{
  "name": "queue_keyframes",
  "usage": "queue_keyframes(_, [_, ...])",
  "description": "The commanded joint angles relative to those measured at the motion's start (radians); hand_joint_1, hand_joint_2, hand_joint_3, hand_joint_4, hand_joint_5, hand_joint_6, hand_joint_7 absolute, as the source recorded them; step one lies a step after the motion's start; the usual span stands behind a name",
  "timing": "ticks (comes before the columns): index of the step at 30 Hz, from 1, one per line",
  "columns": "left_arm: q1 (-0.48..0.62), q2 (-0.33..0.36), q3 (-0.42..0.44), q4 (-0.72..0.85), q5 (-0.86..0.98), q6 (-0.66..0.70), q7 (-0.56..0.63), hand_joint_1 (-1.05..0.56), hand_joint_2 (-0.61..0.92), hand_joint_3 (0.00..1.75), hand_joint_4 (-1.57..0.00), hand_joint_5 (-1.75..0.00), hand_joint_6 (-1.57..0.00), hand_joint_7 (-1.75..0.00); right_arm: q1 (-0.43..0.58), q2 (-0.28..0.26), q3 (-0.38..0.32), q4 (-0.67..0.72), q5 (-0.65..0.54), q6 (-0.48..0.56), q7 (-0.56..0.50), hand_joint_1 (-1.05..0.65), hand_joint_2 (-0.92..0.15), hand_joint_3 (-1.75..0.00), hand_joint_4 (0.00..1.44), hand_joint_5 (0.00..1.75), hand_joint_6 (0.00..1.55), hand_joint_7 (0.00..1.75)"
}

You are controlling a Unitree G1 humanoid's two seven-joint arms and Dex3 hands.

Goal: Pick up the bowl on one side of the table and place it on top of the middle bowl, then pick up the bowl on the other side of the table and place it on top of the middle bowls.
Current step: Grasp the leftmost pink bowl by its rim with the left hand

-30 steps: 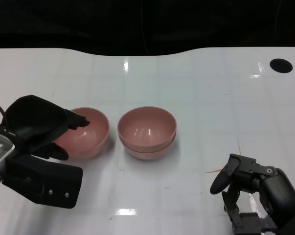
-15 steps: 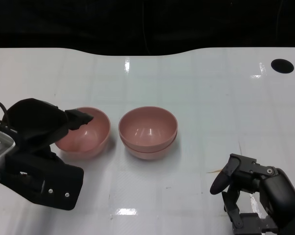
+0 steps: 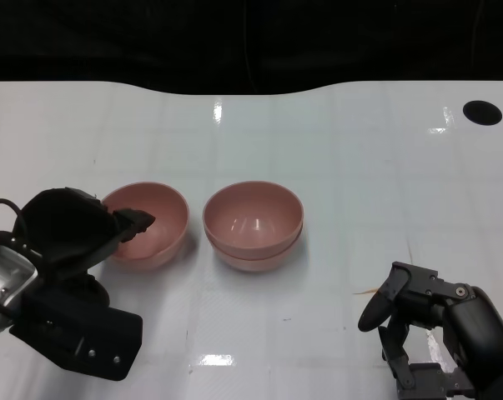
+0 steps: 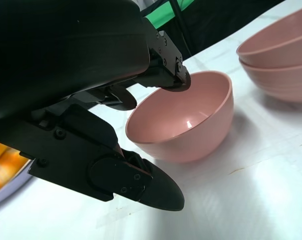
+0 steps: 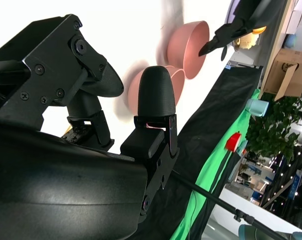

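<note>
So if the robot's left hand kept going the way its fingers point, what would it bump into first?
Most likely the single pink bowl. The left hand already has one finger over that bowl's rim and another down beside its outer wall. The stacked bowls sit farther along, past it.

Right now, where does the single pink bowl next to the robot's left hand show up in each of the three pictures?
Head view: the single bowl sits left of centre, beside the left hand.
Left wrist view: it fills the middle, with a fingertip over its rim.
Right wrist view: it is near the top, right of centre.
Shared landmark: the stacked bowls beside it.
</note>
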Motion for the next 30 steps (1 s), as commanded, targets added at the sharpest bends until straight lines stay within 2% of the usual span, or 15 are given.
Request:
queue_keyframes(1, [-0.021,0.0,-0.011,0.027,0.017,0.011,0.033,-0.78,0.87,0.0,-0.54,-0.06,-0.42,-0.02,0.007,-0.007,-0.004,-0.013,0.003,0.01,0.0,0.01,-0.32,-1.4,0.8,1.66,0.75,1.39])
queue_keyframes(10, [-0.084,-0.038,-0.078,0.153,0.074,0.024,0.118,-0.73,0.87,0.0,-0.57,-0.06,-0.46,-0.02,0.01,-0.008,-0.004,-0.014,0.01,0.009,0.005,0.01,-0.34,-1.4,0.8,1.66,0.75,1.39])
queue_keyframes(16, [-0.146,-0.067,-0.142,0.273,0.108,0.01,0.175,-0.61,0.87,0.0,-0.64,-0.07,-0.54,-0.03,0.013,-0.007,-0.003,-0.025,0.007,0.02,0.006,0.01,-0.33,-1.39,0.79,1.67,0.76,1.39])
queue_keyframes(17, [-0.152,-0.072,-0.147,0.288,0.104,0.004,0.179,-0.54,0.88,0.0,-0.67,-0.08,-0.57,-0.03,0.013,-0.006,-0.003,-0.026,0.009,0.019,0.006,0.01,-0.33,-1.4,0.79,1.67,0.76,1.39])
queue_keyframes(20, [-0.172,-0.078,-0.167,0.325,0.103,-0.014,0.201,-0.46,0.89,0.0,-0.73,-0.08,-0.65,-0.04,0.013,-0.006,-0.003,-0.026,0.009,0.022,0.006,0.01,-0.33,-1.4,0.79,1.67,0.76,1.39])
queue_keyframes(30, [-0.208,-0.089,-0.198,0.4,0.086,-0.057,0.235,-0.32,0.89,0.0,-0.89,-0.1,-0.87,-0.06,0.017,-0.005,0.0,-0.037,0.003,0.029,0.004,0.03,-0.33,-1.4,0.79,1.68,0.75,1.4])
